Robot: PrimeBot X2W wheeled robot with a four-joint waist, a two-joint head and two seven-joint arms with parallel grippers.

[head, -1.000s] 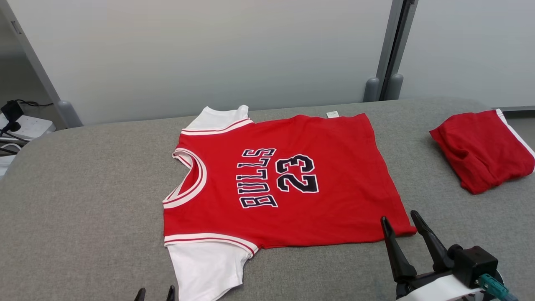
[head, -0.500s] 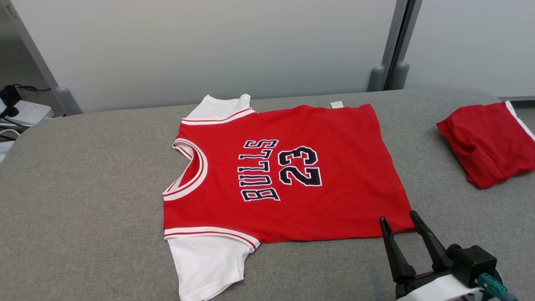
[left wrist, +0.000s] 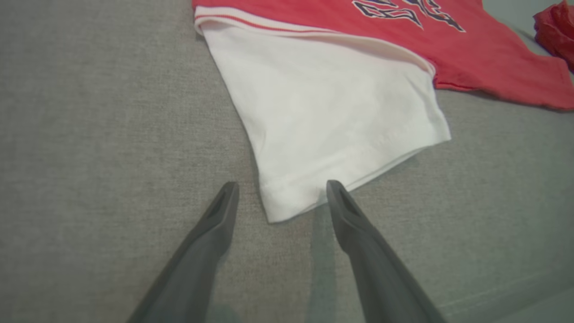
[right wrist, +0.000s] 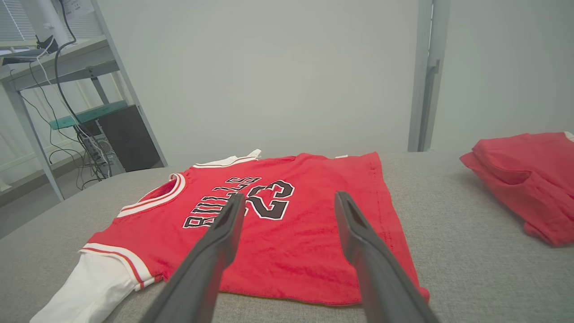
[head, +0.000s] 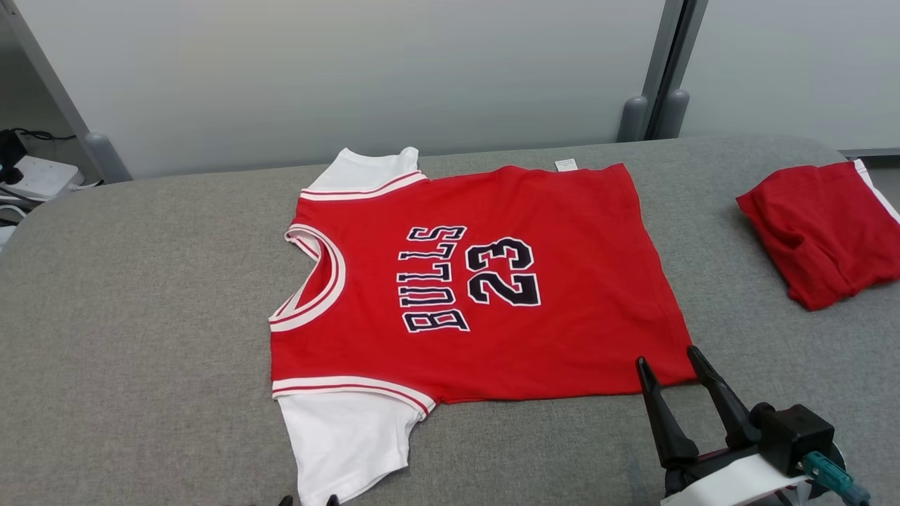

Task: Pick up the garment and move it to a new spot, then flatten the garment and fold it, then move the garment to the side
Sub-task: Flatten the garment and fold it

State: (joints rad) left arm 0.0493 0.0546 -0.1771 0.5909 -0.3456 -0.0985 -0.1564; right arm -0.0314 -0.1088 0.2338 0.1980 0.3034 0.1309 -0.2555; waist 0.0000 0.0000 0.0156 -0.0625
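Cam tilted, L claw (left wrist: 282,184) tips back in at 6 o'clock | garment (head: 492,281) flat mid surface (head: 140,316) | L claw agape at sleeve cuff (left wrist: 358,157), 7 o'clock; R claw (head: 666,354) agape at hem corner (head: 671,369), 5 o'clock | prob. staged for fold

The left gripper (left wrist: 281,187) is open, both dark fingers spread over the grey fabric surface (left wrist: 103,134). The lower corner of the garment's white sleeve (left wrist: 332,103) lies between the fingertips. The garment (left wrist: 471,58), red with dark lettering (left wrist: 408,11), lies flat beyond. A second red cloth (left wrist: 556,27) sits at the upper right edge.
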